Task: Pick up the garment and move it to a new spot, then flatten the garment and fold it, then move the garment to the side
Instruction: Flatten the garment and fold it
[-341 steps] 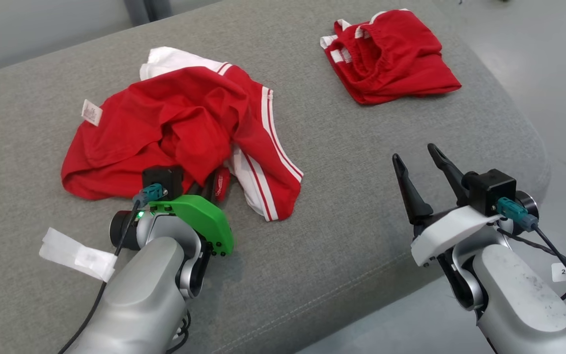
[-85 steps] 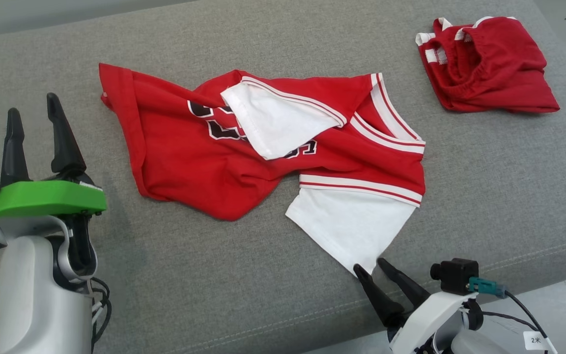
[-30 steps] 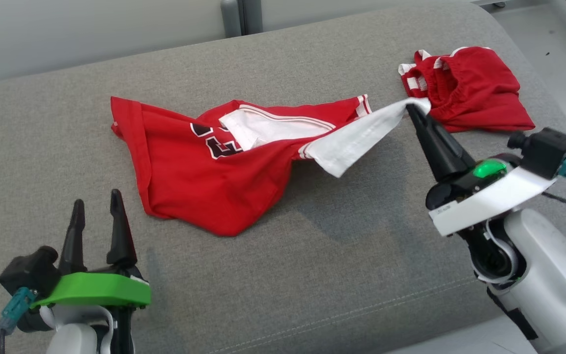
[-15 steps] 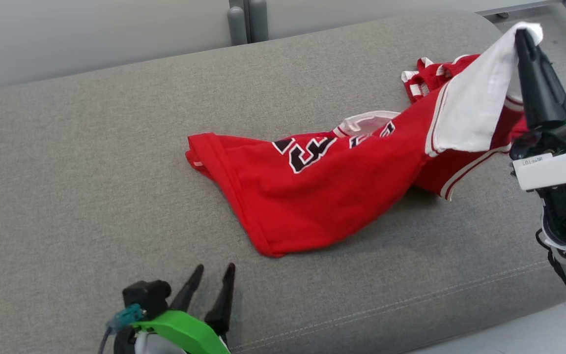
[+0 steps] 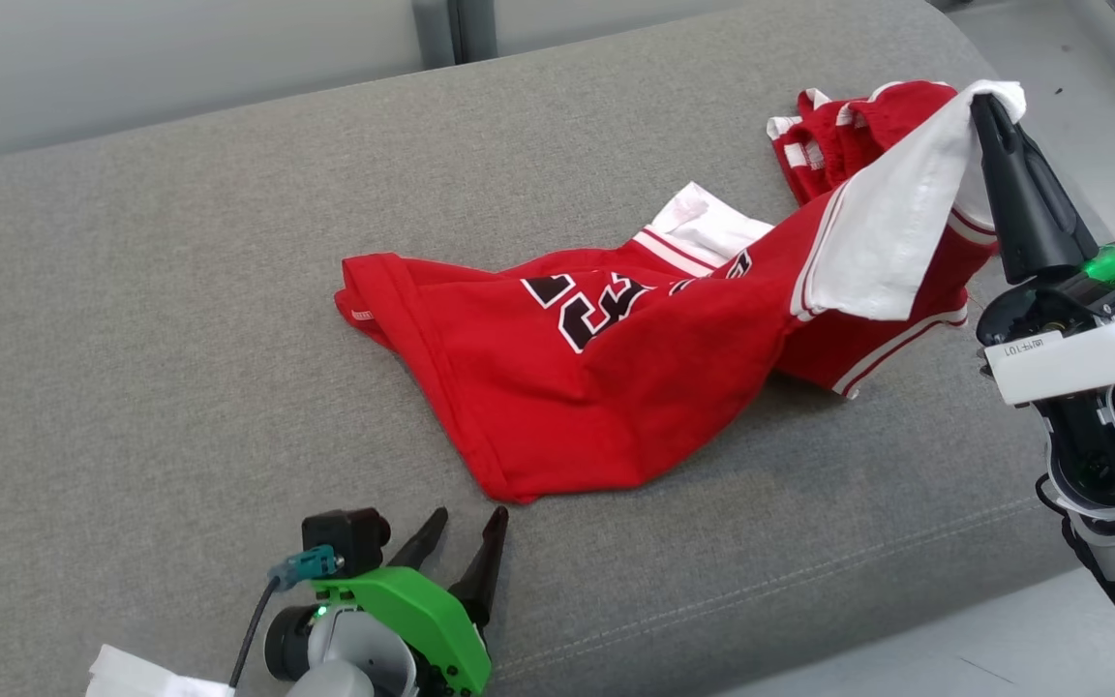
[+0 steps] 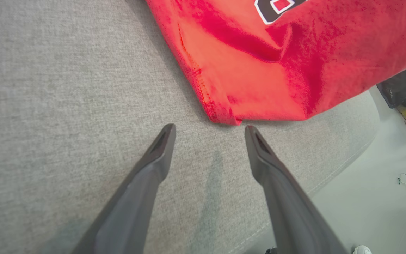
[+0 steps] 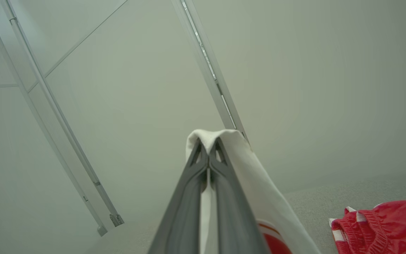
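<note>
1. The right pincer (image 5: 985,105) is clenched on the white sleeve (image 5: 891,232) of the red jersey (image 5: 616,387), lifted — a thin bite that a tug could slip.
2. The left pincer (image 6: 210,128) stands released beside the hem corner (image 6: 229,120), touching nothing.
3. The jersey's body lies on the grey cushion (image 5: 132,339), close by red shorts (image 5: 843,126) — dragging may snag them.
4. Open room lies leftward; the cushion's front edge is near.

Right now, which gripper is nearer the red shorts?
Right. The right gripper, shut on the white sleeve, is close by the red shorts; the left gripper, open, is at the jersey's hem.
</note>
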`<state>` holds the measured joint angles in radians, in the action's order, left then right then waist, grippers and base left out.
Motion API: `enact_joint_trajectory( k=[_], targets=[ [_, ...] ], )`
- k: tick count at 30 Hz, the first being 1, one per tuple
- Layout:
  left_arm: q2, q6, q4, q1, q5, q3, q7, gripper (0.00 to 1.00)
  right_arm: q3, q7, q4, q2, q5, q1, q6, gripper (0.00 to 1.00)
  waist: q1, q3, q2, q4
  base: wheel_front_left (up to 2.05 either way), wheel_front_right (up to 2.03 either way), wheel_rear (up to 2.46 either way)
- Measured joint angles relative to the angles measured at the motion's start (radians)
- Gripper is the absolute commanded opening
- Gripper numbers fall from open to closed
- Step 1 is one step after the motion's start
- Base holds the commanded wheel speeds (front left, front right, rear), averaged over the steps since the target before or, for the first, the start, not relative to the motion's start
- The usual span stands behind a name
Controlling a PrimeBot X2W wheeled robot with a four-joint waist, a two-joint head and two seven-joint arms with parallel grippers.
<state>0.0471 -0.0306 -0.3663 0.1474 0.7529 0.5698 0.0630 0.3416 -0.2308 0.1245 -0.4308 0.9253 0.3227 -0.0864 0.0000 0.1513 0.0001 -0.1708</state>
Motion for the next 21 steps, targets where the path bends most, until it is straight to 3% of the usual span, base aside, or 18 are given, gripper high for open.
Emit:
enact_joint_trajectory(
  k=[6,14,15,16,17,21],
  targets=[
    [0.000,-0.043,-0.086,0.067,0.001,0.026,-0.001,1.00,0.007,0.004,0.009,0.006,0.002,0.000,0.000,0.00,0.0000,0.016,0.0000,-0.032,0.00,0.00,0.00],
    [-0.001,-0.045,-0.141,0.136,0.040,0.078,0.004,1.00,0.005,0.004,0.011,0.005,0.006,0.000,0.000,0.00,0.0000,0.027,0.0000,-0.064,0.00,0.00,0.00],
    [-0.001,-0.045,-0.150,0.145,0.040,0.086,0.007,0.83,0.005,0.004,0.011,0.005,0.006,0.000,0.000,0.00,0.0000,0.027,0.0000,-0.067,0.00,0.00,0.00],
    [-0.001,-0.045,-0.159,0.153,0.041,0.092,0.010,0.24,0.005,0.004,0.011,0.005,0.006,0.001,0.000,0.00,0.0000,0.026,0.0000,-0.070,0.00,0.00,0.00],
    [-0.001,-0.045,-0.167,0.160,0.041,0.102,0.013,0.00,0.005,0.004,0.011,0.005,0.006,0.001,0.000,0.00,0.0000,0.023,0.0000,-0.072,0.00,0.00,0.00],
    [-0.002,-0.028,-0.165,0.179,0.067,0.128,0.030,0.00,-0.013,0.004,0.019,-0.008,0.002,0.006,0.000,0.00,0.0000,0.016,0.0000,-0.074,0.00,0.00,0.00]
  ],
)
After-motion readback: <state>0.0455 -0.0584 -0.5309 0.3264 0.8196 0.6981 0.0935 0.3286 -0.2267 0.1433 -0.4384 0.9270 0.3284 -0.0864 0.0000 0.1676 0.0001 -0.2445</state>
